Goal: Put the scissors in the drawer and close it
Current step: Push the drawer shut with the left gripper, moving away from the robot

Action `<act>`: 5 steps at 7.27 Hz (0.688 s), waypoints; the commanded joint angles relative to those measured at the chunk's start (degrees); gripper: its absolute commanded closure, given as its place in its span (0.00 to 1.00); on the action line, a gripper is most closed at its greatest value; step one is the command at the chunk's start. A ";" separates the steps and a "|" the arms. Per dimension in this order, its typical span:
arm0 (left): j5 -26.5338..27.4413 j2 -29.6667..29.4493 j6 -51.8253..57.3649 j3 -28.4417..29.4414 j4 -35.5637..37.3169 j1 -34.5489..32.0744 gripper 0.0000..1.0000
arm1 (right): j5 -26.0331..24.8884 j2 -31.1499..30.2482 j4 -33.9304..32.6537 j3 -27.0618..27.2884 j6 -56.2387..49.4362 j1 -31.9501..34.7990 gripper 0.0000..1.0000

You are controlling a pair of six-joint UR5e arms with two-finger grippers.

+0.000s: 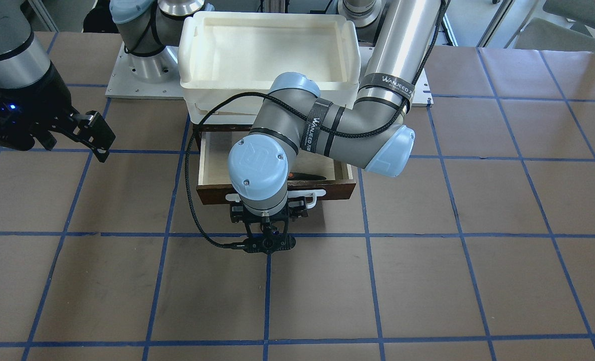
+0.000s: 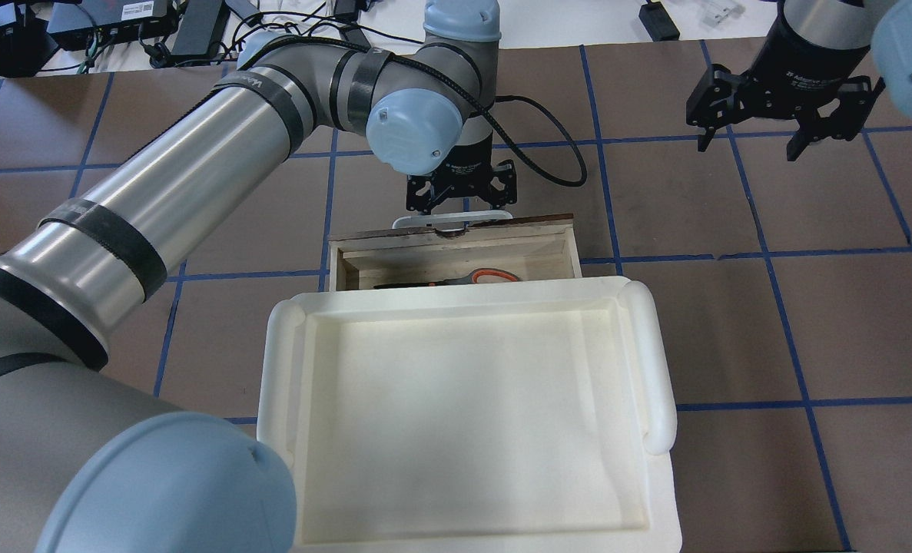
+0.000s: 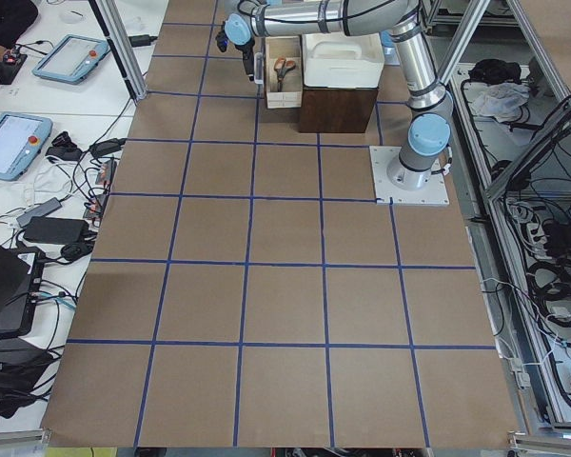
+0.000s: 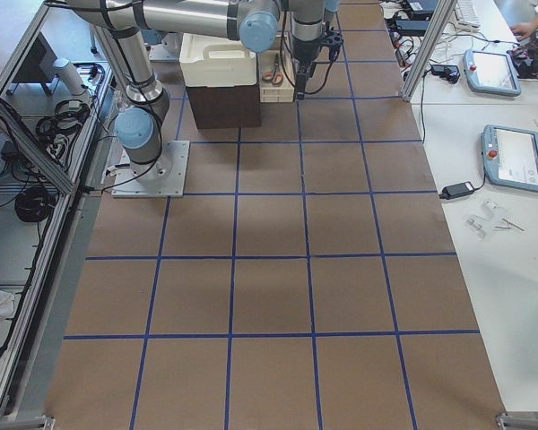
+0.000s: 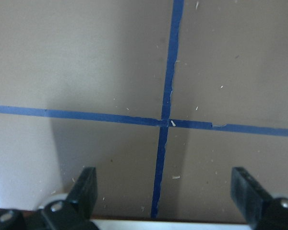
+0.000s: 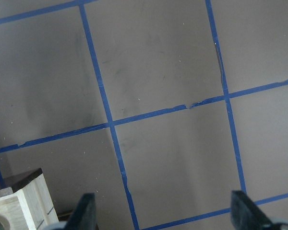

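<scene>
The drawer (image 2: 536, 244) stands pulled open under the white tray, its dark front panel (image 1: 338, 190) and white bar handle (image 2: 425, 221) facing away from me. The scissors (image 2: 477, 276) lie inside it near the back, orange-lined loops to the right; a blade shows in the front-facing view (image 1: 308, 176). My left gripper (image 2: 462, 201) is open and empty, pointing down just outside the front panel with its fingers either side of the handle's middle; its wrist view (image 5: 165, 191) shows bare table between the fingers. My right gripper (image 2: 751, 138) is open and empty, far off to the right above the table.
A white plastic tray (image 2: 655, 353) sits on top of the dark brown cabinet (image 3: 338, 109) that holds the drawer. The left arm's black cable (image 1: 197, 220) loops beside the drawer. A corner of the drawer shows in the right wrist view (image 6: 24, 206). Brown table with blue tape grid.
</scene>
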 commanded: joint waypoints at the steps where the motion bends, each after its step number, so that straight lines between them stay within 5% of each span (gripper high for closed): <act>1: -0.20 1.80 0.19 -1.59 -1.78 -0.13 0.00 | 0.09 0.00 0.61 0.00 0.00 0.00 0.00; 5: -0.38 5.40 0.62 -6.41 -8.38 -1.27 0.00 | -0.26 0.00 0.52 0.00 -0.09 0.00 0.00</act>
